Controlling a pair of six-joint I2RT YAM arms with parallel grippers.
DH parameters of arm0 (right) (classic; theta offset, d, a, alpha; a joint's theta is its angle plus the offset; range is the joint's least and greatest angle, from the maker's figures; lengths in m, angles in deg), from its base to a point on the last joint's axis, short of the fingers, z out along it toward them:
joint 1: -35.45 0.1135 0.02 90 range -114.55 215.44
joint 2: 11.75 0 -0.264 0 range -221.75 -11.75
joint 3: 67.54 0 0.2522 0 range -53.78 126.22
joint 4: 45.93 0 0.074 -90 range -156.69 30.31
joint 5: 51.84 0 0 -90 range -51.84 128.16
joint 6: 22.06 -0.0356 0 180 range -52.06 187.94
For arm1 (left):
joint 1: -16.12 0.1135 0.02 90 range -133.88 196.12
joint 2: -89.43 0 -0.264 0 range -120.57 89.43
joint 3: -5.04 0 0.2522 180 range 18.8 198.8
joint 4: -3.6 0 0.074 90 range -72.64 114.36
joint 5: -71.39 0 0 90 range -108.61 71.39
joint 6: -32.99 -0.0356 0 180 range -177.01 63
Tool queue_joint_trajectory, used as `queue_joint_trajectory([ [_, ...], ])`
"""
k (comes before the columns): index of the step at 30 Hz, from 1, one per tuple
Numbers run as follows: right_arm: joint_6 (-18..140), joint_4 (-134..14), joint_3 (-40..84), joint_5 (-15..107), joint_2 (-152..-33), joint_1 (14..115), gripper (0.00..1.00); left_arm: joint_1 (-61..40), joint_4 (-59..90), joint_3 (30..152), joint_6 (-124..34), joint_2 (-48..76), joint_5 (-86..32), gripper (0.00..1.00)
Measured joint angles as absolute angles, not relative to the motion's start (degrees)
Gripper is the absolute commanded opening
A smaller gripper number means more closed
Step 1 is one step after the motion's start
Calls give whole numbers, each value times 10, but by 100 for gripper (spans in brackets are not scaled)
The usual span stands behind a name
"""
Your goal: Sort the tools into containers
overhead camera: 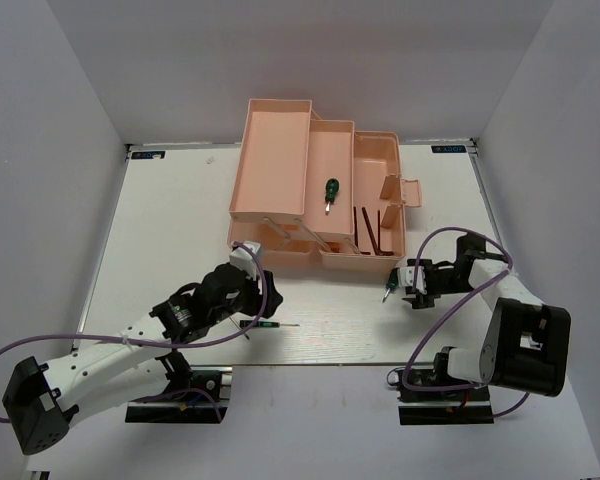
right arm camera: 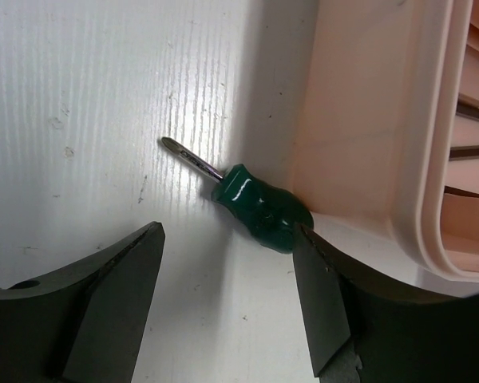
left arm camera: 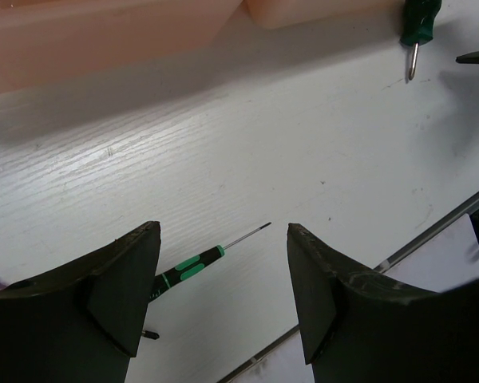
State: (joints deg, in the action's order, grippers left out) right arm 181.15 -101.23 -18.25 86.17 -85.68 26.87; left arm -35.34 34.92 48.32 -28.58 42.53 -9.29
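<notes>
Fingers of the left gripper (left arm camera: 222, 230) stand apart above the slim black precision screwdriver (left arm camera: 193, 266), which lies flat on the white table (overhead camera: 180, 220). The right gripper (right arm camera: 227, 231) is spread wide too, with a stubby green-handled screwdriver (right arm camera: 262, 211) just ahead of its jaws, lying on the table against the pink toolbox (overhead camera: 275, 160). Farther back, a second green-handled screwdriver (overhead camera: 330, 190) rests in the middle tray, and hex keys (overhead camera: 370, 228) lie in the lower right compartment.
</notes>
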Motion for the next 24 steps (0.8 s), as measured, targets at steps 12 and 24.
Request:
queue_joint_trajectory([
  [12, 1812, -909, -176, 845, -904, 285, 72, -353, 341, 481, -285, 409, -103, 75],
  [24, 1811, -921, -122, 822, -979, 295, 72, -353, 336, 481, -285, 405, -103, 75],
])
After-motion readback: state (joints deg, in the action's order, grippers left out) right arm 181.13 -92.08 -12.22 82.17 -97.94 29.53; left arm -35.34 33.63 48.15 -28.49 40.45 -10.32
